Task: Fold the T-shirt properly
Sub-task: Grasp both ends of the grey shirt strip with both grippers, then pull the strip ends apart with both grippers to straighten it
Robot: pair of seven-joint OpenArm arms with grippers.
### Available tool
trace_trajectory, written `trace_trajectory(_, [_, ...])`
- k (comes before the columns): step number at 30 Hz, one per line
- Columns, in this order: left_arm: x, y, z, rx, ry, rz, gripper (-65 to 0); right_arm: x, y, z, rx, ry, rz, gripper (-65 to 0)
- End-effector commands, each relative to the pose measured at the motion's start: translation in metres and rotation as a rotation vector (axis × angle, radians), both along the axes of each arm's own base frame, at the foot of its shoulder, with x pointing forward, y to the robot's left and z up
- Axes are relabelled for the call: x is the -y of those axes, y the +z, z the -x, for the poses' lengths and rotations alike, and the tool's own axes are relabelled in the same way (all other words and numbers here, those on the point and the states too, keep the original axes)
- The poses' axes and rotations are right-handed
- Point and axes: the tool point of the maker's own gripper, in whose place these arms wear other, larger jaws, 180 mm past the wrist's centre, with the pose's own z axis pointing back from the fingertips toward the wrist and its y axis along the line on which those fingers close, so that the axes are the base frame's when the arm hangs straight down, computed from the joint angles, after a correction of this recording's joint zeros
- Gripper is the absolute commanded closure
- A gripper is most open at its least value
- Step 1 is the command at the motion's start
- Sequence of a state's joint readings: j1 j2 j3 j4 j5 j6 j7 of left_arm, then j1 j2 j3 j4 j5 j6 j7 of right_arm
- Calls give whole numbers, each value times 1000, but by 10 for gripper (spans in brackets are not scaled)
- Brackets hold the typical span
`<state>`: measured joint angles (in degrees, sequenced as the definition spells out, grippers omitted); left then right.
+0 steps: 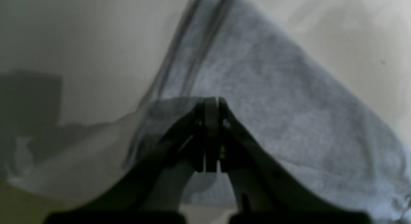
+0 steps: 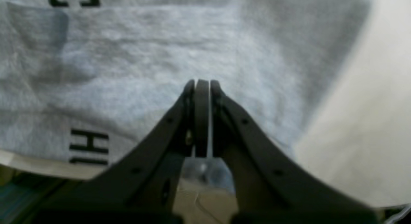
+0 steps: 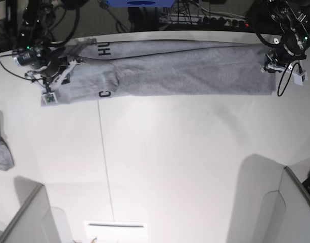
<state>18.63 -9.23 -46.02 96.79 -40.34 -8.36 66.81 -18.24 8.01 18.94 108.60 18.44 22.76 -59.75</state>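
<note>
Base view: bright, even overhead light on the white tabletop (image 3: pixel 170 152), with a soft glare patch at centre and broad grey shadows at the lower corners; focus is sharp. Left wrist view: dim and heavily blurred, the heather-grey cotton T-shirt (image 1: pixel 273 115) soft-edged, with dark shadow at left. Right wrist view: brighter, yet blurred; the black lettering (image 2: pixel 88 147) stays legible.

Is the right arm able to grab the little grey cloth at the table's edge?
Probably not now: the right gripper is shut on the T-shirt, and the cloth lies apart, though nothing blocks the way.
</note>
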Motion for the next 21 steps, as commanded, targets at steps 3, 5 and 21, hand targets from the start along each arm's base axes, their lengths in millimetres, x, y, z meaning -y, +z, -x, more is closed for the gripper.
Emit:
trace_trajectory(3, [-7,2,-10,26,13,6,0,7,-10,-6,-12,-18,-10,0])
trace_trajectory(5, [-7,-4,-15,26,26,29,0,9,-22,-7,-43,-35,-27,0])
trace_trajectory(21, [-30,3,-97,37,67,-64,0,29,-35,-95,39,-122,-108,0])
